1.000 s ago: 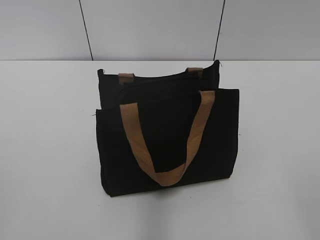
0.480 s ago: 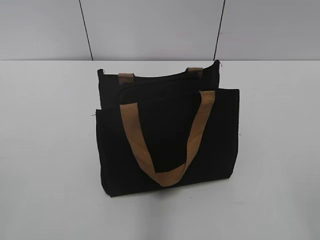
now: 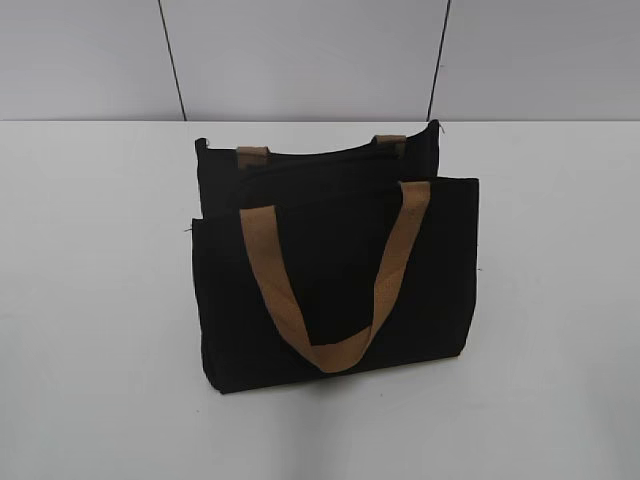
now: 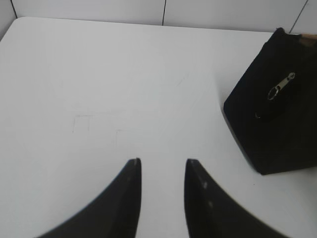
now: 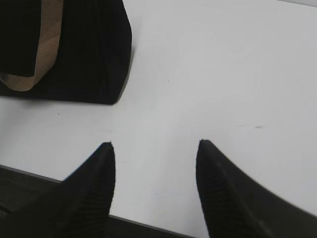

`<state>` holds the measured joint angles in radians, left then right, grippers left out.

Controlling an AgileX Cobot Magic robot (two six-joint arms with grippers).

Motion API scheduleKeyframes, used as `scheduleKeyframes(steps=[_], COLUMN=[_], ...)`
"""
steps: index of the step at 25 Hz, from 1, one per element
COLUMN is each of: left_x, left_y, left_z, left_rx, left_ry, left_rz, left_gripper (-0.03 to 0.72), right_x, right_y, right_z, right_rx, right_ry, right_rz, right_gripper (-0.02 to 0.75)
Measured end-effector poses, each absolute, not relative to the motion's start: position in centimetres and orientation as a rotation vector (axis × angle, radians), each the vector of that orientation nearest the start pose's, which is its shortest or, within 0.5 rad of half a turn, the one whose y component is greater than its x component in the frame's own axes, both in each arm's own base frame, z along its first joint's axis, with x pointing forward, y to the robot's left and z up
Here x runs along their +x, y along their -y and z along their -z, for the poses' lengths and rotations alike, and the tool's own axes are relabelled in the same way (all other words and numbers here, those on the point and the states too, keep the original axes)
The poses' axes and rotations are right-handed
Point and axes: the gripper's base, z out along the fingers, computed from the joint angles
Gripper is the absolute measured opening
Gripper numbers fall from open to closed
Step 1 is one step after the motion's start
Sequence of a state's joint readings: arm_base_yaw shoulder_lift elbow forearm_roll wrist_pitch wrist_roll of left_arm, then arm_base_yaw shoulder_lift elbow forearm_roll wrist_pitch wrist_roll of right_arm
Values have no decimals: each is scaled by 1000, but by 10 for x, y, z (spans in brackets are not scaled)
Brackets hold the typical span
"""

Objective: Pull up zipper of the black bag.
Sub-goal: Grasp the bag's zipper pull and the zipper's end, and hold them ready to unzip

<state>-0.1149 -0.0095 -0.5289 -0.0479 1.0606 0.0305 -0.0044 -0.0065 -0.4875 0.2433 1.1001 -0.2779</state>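
The black bag (image 3: 335,270) stands upright in the middle of the white table, with a tan webbing handle (image 3: 330,280) hanging down its front. In the left wrist view the bag's end (image 4: 277,114) is at the right, and the silver zipper (image 4: 280,86) with its ring pull dangles there. My left gripper (image 4: 162,161) is open and empty over bare table, well left of the bag. My right gripper (image 5: 156,145) is open and empty near the table's front edge, right of the bag's corner (image 5: 99,54). Neither gripper shows in the exterior view.
The white table (image 3: 90,300) spreads on all sides of the bag. A grey panelled wall (image 3: 300,60) stands behind it. The table's front edge (image 5: 148,225) shows below my right gripper.
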Motion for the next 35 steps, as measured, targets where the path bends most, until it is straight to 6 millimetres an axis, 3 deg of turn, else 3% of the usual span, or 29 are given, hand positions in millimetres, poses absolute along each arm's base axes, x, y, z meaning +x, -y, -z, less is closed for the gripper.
scheduleKeyframes(steps=[5,11,15,19,25,30,35], left_x=[-10,-6,9,37,96,150,185], left_y=[3,3,5,16,37,59,73], left_z=[-285,-286,-288,-294,-300,-272,-241], left_rx=[149,150,216,409,624,842,1010], left_ry=[-2001,-2023,-2087,-2114,-2021,-2079,-2062], left_rz=[113,113,85,97,175,318,413], left_gripper=[241,454,469,461,460,456,446], right_x=[-7,-7,7,26,52,76,106], right_y=[-20,-20,-19,-19,-23,-28,-31], right_z=[-273,-273,-281,-302,-336,-357,-378], right_rx=[-298,-297,-292,-310,-381,-448,-517], right_ry=[-2045,-2049,-2109,-2157,-2164,-2175,-2202], right_rz=[-120,-121,-131,-128,-162,-211,-245], right_gripper=[412,412,412,412,412,412,412])
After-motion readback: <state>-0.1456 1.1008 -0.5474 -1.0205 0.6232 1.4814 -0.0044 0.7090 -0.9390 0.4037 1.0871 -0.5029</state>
